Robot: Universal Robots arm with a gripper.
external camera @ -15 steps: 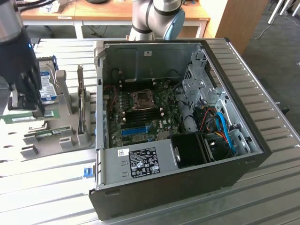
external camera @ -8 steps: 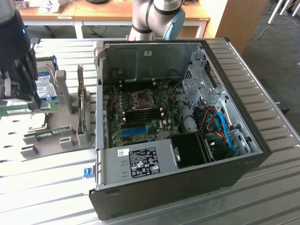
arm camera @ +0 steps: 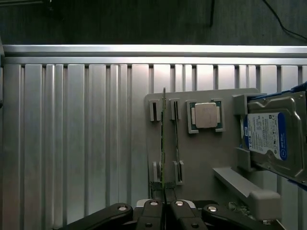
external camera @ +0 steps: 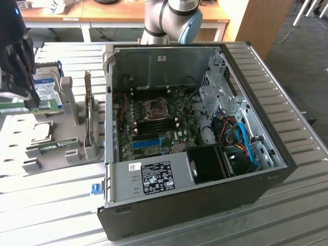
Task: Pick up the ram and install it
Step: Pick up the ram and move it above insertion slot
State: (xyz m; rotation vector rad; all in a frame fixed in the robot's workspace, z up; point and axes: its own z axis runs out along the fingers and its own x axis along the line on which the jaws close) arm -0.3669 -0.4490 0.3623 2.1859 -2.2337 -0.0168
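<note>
At gray tray [arm camera: 201, 158], hand [arm camera: 165, 206] clenched nearly shut, pinching thin green ram [arm camera: 163, 139] edge-on between fingertips.

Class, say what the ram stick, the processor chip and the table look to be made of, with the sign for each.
The ram stick: thin green circuit board, likely fibreglass. The processor chip: matt silver metal lid, green board rim. The table: ribbed, bright sheen, probably aluminium.

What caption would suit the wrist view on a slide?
Jaws shut on the thin green ram, seen edge-on at the gray parts tray, beside a processor and a hard drive.
</note>
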